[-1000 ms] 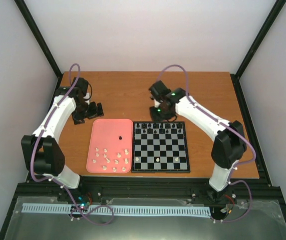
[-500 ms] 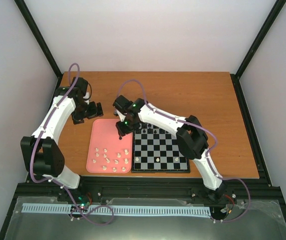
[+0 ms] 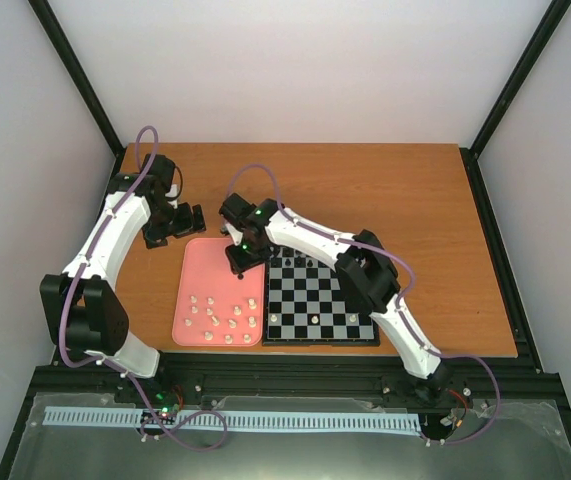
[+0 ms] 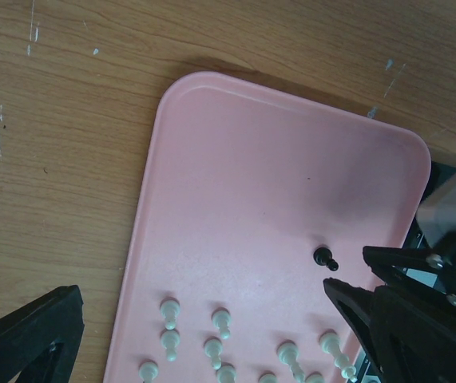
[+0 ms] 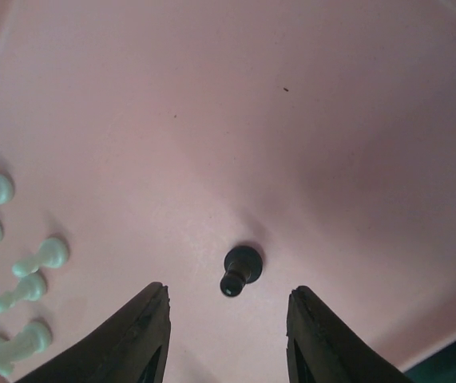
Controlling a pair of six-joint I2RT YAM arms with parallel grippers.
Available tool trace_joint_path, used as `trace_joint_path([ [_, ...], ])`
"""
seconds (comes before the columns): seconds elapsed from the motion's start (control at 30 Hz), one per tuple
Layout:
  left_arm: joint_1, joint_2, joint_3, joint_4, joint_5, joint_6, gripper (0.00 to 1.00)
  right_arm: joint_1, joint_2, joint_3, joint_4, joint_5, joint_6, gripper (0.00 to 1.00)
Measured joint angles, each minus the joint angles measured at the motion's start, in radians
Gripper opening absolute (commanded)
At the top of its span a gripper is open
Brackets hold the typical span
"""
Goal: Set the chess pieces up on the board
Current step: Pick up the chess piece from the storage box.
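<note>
On the pink tray (image 3: 193, 262), in its far right part, a single black pawn (image 5: 240, 266) stands alone (upright on its base, as far as the wrist views show). It is small, glossy and round-headed. The right gripper (image 5: 228, 307) reaches in over the tray's right edge. Its fingers stand apart, with the pawn just ahead of the gap between their tips and touching neither. At the tray's near end, cream-white pieces (image 3: 221, 312) lie scattered. Just beside the tray's right edge sits the board (image 3: 305, 300), with black pieces (image 3: 310, 260) along its far row. Beyond the tray's far left corner the left gripper (image 3: 172, 226) hovers over the table (image 3: 415, 200), fingers wide apart and holding nothing.
</note>
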Motion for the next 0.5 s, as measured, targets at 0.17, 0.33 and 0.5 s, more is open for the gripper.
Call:
trace_joint_path([
  [0.17, 0.0, 0.0, 0.0, 0.0, -0.003, 0.0, 1.0, 0.0, 0.037, 0.02, -0.009, -0.005, -0.002, 0.37],
  [0.33, 0.0, 0.0, 0.0, 0.0, -0.003, 0.0, 1.0, 0.0, 0.057, 0.034, -0.023, -0.006, -0.004, 0.33],
  [0.5, 0.0, 0.0, 0.0, 0.0, -0.004, 0.0, 1.0, 0.0, 0.069, 0.041, -0.027, -0.014, -0.006, 0.26],
])
